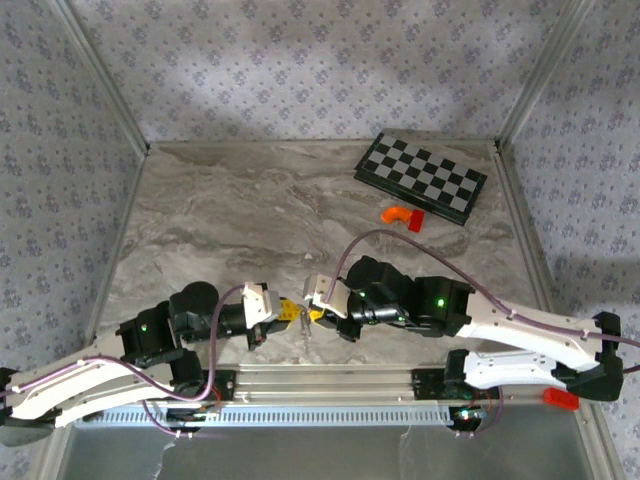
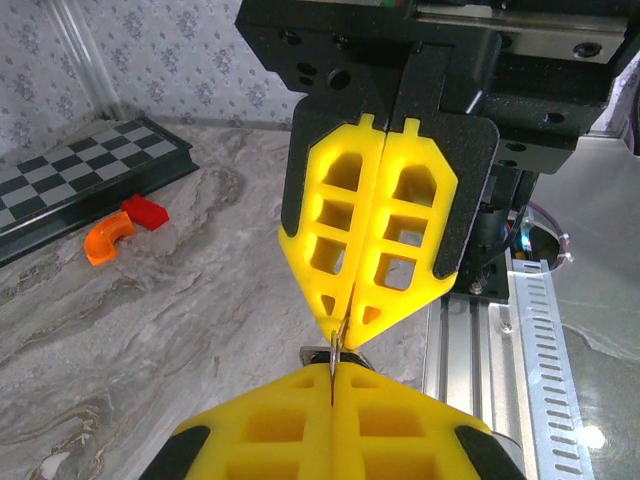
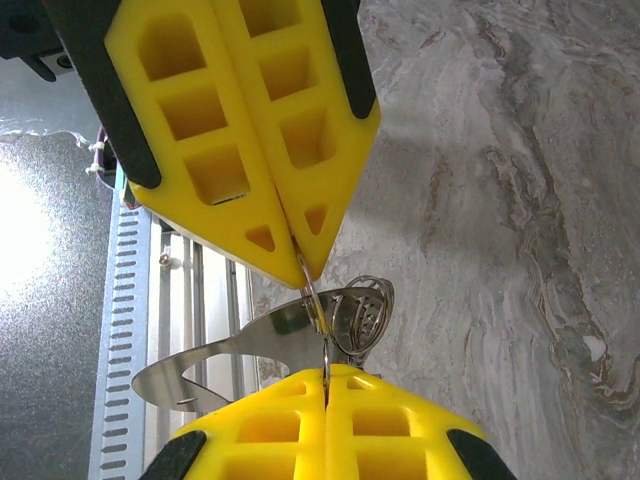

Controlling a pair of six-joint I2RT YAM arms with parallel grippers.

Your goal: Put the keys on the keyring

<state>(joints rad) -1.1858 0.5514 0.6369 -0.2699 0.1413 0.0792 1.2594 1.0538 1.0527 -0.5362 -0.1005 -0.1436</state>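
My left gripper (image 1: 290,312) and right gripper (image 1: 318,313) meet tip to tip high over the front middle of the marble table (image 1: 250,210). Both are shut on the keyring (image 3: 318,300), a thin silvery wire loop that runs edge-on from one pair of yellow fingertips into the other. In the left wrist view the loop (image 2: 337,342) enters the seam of my left gripper (image 2: 332,372). Beside my right gripper (image 3: 326,372) hang coiled ring turns (image 3: 365,305) and a flat silvery metal piece (image 3: 230,355). A small dark piece with a pale edge (image 2: 312,354) peeks from under the loop; whether it is one of the keys I cannot tell.
A folded chessboard (image 1: 420,177) lies at the back right, with an orange curved piece (image 1: 396,213) and a red block (image 1: 415,221) just in front of it. The aluminium rail (image 1: 330,380) runs along the near edge right below the grippers. Patterned walls close off the sides.
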